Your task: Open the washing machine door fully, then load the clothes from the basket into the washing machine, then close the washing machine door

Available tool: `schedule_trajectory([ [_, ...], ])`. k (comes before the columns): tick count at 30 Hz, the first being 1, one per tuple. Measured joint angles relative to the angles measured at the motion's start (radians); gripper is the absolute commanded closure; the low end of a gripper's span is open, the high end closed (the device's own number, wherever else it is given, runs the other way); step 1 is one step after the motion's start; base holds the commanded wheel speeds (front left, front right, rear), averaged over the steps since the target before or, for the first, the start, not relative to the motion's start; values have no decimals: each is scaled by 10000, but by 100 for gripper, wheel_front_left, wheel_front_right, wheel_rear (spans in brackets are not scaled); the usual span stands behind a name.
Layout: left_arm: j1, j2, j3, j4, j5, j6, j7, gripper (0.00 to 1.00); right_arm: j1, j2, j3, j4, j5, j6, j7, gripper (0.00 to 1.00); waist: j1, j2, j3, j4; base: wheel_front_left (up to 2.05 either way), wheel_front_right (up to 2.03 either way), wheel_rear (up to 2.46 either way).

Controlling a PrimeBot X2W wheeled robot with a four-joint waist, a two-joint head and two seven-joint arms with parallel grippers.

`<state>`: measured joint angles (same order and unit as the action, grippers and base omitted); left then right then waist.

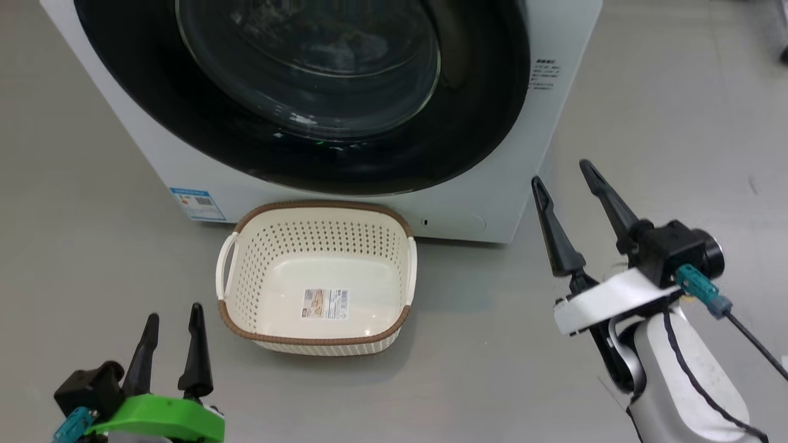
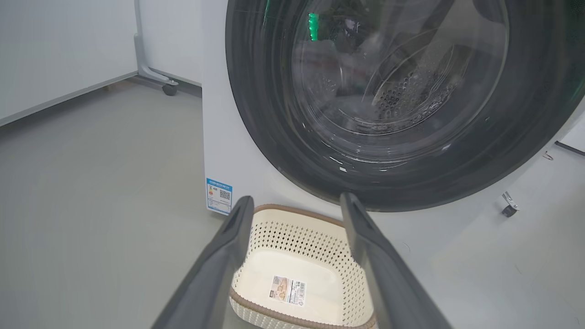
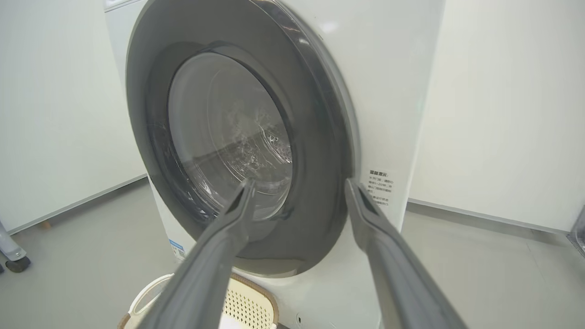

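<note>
Washing machine door (image 1: 308,67) looks shut, 12 o'clock. Basket (image 1: 320,206) empty, centre, on floor. Left tool (image 1: 175,312) 7 o'clock, wide, empty. Right tool (image 1: 561,172) 3 o'clock, wide, empty. Risk: latch not caught, door swings open.

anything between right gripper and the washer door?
Nothing visible. The right gripper hangs open in free air off the lower right of the washing machine door, apart from it. The basket sits lower and to its left, outside that line. The door looks shut.
</note>
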<state>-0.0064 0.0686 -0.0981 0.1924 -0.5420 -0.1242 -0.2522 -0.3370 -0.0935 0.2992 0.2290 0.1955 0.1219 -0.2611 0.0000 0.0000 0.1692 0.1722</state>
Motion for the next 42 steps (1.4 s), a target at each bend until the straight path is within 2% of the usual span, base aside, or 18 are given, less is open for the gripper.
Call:
schedule_trajectory([
  [6,971,36,407,61,230,0,2,0,1609,-71,-499,-483,-40,-117,8,0,0,0,-772,-716,0,0,0],
  [12,1142,31,299,-113,554,0,2,0,2651,-362,-1151,-1064,-130,-451,10,0,0,0,-1207,-1322,0,0,0],
  [18,1376,25,303,-234,604,0,2,0,3591,-347,-1409,-1308,-176,-508,10,0,0,0,-1474,-1615,0,0,0],
  [24,1492,15,341,-395,698,0,2,0,3710,-293,-1574,-1638,-236,-512,10,0,-1,0,-1531,-1675,0,0,0],
  [25,1494,0,389,-399,725,0,2,100,3722,-291,-1613,-1687,-236,-512,10,100,0,0,-1536,-1671,0,0,0],
  [33,1577,-280,282,268,763,4,48,100,4202,-42,-1555,-976,-198,-514,12,100,0,0,-1543,-1668,0,0,0],
  [42,1578,-280,291,249,-174,6,236,100,4264,-21,-1559,-984,732,-510,92,100,0,0,-1552,-1677,0,0,0],
])
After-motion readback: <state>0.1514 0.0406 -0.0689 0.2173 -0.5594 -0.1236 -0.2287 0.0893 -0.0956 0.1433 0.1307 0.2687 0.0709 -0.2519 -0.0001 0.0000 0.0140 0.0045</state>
